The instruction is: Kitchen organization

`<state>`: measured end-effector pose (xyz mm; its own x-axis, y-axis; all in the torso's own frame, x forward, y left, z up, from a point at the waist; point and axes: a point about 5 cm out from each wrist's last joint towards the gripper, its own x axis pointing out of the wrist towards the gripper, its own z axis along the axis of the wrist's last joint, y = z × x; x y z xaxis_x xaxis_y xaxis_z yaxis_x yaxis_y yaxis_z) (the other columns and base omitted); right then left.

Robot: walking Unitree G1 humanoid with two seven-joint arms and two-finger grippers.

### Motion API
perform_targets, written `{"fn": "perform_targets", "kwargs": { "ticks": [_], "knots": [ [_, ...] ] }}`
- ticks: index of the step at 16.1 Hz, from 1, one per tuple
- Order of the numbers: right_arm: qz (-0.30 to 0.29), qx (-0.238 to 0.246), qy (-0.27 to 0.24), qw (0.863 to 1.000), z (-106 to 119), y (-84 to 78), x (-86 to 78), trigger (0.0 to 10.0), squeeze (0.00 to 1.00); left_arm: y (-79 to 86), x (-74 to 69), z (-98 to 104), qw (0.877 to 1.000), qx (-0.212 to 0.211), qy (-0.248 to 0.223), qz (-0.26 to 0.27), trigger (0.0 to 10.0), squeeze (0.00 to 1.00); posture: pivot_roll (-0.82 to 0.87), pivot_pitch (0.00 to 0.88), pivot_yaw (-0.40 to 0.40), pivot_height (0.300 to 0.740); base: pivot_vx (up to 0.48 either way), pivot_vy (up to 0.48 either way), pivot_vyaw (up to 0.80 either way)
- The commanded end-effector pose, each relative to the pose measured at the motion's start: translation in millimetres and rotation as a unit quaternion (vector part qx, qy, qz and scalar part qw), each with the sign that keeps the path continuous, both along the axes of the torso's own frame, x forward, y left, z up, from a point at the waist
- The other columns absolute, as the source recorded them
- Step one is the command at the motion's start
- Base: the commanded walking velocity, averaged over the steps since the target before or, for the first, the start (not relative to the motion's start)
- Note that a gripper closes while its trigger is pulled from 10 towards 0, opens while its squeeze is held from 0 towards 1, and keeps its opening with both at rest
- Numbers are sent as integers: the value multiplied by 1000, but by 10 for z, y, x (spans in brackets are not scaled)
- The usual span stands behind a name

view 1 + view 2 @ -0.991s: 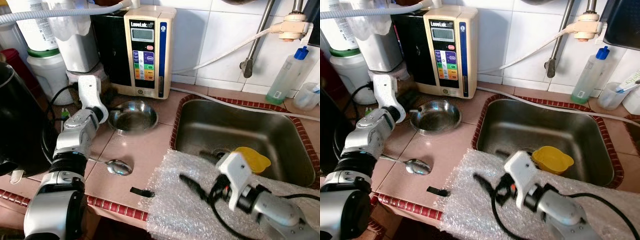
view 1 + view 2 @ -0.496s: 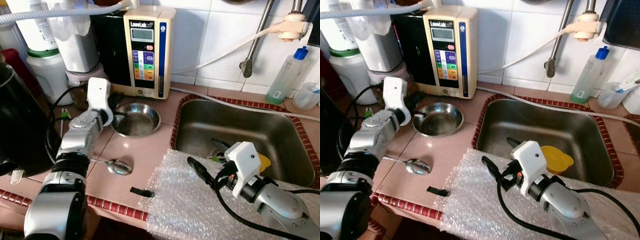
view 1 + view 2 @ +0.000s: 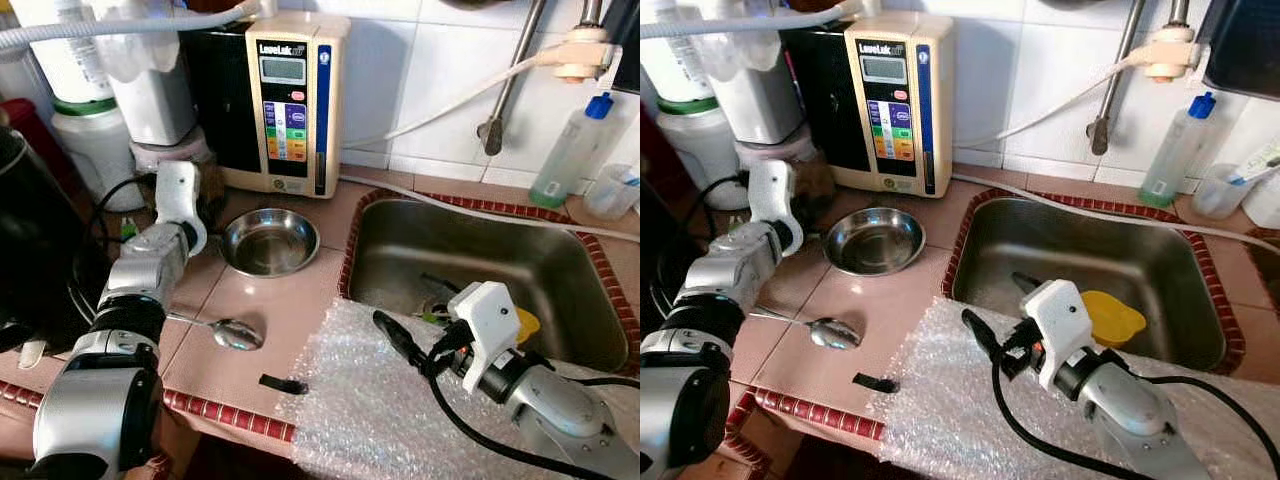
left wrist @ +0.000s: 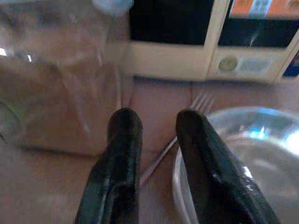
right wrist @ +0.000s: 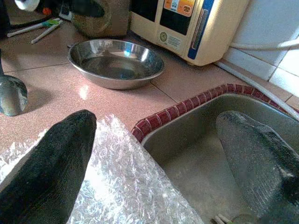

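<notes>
Your desk is pink tile with a red-edged sink under a white tiled wall. A steel bowl sits before the water machine; a spoon lies nearer you. Your left tool hovers just beside the bowl's rim, fingers parted over a fork, which the wrist view reveals. Your right tool is spread wide, straddling the sink edge above bubble wrap, near a yellow cup.

Fork handle under the left gripper; yellow cup half behind the right gripper.
</notes>
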<state>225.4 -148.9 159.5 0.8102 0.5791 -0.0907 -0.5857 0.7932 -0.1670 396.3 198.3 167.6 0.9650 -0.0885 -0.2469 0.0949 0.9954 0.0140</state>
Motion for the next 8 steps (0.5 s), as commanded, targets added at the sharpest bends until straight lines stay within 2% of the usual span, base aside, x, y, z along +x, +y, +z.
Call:
{"fn": "perform_targets", "kwargs": {
  "ticks": [1, 4, 8],
  "knots": [
    [1, -1, -2, 1000, 5, 11, -5, 10000, 0, 56, -10, -38, 1000, 9, 16, 14, 10000, 1000, 51, 18, 49, 740, 0, 0, 0],
    [4, -6, 0, 1000, -21, 34, -22, 10000, 0, 75, -42, -167, 998, -1, 47, 32, 10000, 1000, 50, 16, 50, 740, 0, 0, 0],
    [4, -7, -3, 1000, -15, 34, -12, 10000, 0, 83, -65, -245, 997, 11, 64, 34, 10000, 1000, 50, 13, 55, 740, 0, 0, 0]
  ]
}}
